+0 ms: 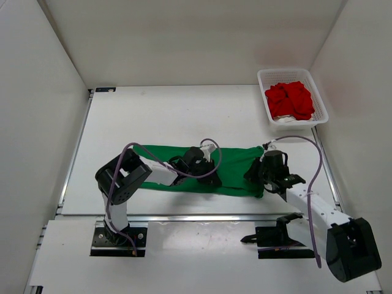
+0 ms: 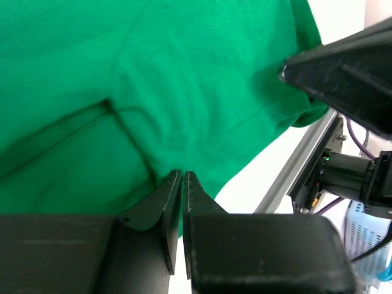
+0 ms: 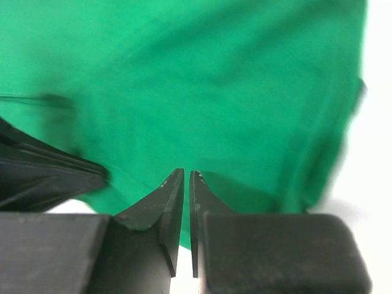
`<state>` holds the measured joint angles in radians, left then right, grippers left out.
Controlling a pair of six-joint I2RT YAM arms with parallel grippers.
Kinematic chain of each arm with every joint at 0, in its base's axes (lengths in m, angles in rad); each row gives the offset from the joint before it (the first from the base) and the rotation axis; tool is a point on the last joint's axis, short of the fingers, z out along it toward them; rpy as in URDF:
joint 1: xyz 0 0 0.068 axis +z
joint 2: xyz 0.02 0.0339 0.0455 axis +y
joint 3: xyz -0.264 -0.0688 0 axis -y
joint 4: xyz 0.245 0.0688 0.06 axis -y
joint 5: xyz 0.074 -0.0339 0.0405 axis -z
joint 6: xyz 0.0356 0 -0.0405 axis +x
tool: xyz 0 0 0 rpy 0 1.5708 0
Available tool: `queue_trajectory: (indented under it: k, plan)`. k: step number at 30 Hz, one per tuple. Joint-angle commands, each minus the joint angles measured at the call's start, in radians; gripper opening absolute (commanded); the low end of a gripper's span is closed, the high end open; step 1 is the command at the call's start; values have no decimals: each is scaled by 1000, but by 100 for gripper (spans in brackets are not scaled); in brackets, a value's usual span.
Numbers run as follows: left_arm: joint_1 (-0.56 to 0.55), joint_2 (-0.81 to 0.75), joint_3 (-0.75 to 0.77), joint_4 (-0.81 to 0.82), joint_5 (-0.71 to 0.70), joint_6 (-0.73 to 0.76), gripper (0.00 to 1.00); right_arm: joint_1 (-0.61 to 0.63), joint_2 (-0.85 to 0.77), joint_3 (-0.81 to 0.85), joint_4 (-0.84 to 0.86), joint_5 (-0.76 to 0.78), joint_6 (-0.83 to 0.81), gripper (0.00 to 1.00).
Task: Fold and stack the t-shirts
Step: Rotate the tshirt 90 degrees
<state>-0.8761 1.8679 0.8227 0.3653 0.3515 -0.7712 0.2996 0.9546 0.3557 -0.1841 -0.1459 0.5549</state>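
The green t-shirt (image 1: pixel 233 168) lies across the table's near middle, folded into a long band. My left gripper (image 1: pixel 211 179) sits on its near hem at mid-length. In the left wrist view its tips (image 2: pixel 182 173) are pressed almost together on the hem, and creases in the green t-shirt (image 2: pixel 184 79) run into them. My right gripper (image 1: pixel 258 174) is at the band's bunched right end. Its tips (image 3: pixel 186 173) are closed to a thin slit over the green t-shirt (image 3: pixel 214 79), with cloth seen through the slit. The red t-shirt (image 1: pixel 290 100) lies crumpled on the off-white one (image 1: pixel 283 119).
A white mesh basket (image 1: pixel 293 71) at the far right corner holds the red and off-white shirts. White walls stand close around the table. An aluminium rail (image 2: pixel 294 165) edges the table's near side, just beyond the shirt's hem. The right arm's base stands on the near side of that rail.
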Motion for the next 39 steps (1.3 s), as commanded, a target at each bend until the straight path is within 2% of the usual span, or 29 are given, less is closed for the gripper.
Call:
queue_trajectory:
  k: [1, 6, 9, 12, 14, 16, 19, 20, 21, 22, 23, 25, 26, 27, 28, 30, 32, 34, 37, 39]
  plan:
    - [29, -131, -19, 15, 33, 13, 17, 32, 99, 107, 92, 12, -20, 8]
    - [57, -268, -36, -42, 34, 38, 20, 36, 331, 181, 207, 17, -21, 3]
    - [123, -352, -109, -57, 61, 43, 21, 24, 466, 219, 258, -3, -16, 1]
    - [254, -455, -229, -45, 73, 35, 21, 21, 599, 345, 253, -27, -30, 0]
    - [328, -536, -267, -55, 101, 52, 22, 3, 743, 449, 259, -102, -35, 0]
    - [454, -585, -277, -141, 107, 84, 23, -8, 884, 706, 153, -129, -61, 0]
    - [580, -665, -281, -213, 133, 102, 23, -14, 1139, 993, 45, -205, -70, 0]
    - [598, -703, -286, -244, 121, 110, 23, -11, 1227, 1222, -12, -216, -75, 0]
    - [604, -735, -290, -255, 100, 121, 23, -4, 1328, 1308, -41, -234, -78, 0]
    - [603, -748, -298, -284, 83, 128, 23, 4, 1421, 1498, -123, -248, -88, 0]
    - [608, -774, -303, -314, 57, 139, 25, 9, 1466, 1607, -177, -250, -98, 0]
    - [609, -791, -321, -332, 55, 142, 24, 21, 1672, 2104, -392, -259, -121, 0]
    - [617, -785, -324, -338, 69, 144, 24, 26, 1729, 2241, -441, -256, -121, 1]
    - [614, -796, -336, -345, 79, 144, 24, 21, 1792, 2466, -478, -295, -98, 1]
    - [621, -794, -344, -353, 90, 151, 26, 6, 1683, 2292, -384, -361, -58, 3]
    - [626, -803, -349, -365, 92, 154, 26, 2, 1530, 2139, -347, -347, -64, 2]
    - [627, -829, -365, -365, 90, 151, 25, 32, 1405, 2042, -363, -264, -168, 6]
    - [629, -863, -373, -365, 80, 150, 27, 50, 1244, 1984, -367, -206, -208, 12]
    - [638, -892, -372, -397, 89, 151, 27, 68, 1054, 1805, -335, -198, -216, 20]
    - [632, -908, -372, -402, 83, 151, 27, 108, 882, 1516, -241, -167, -202, 20]
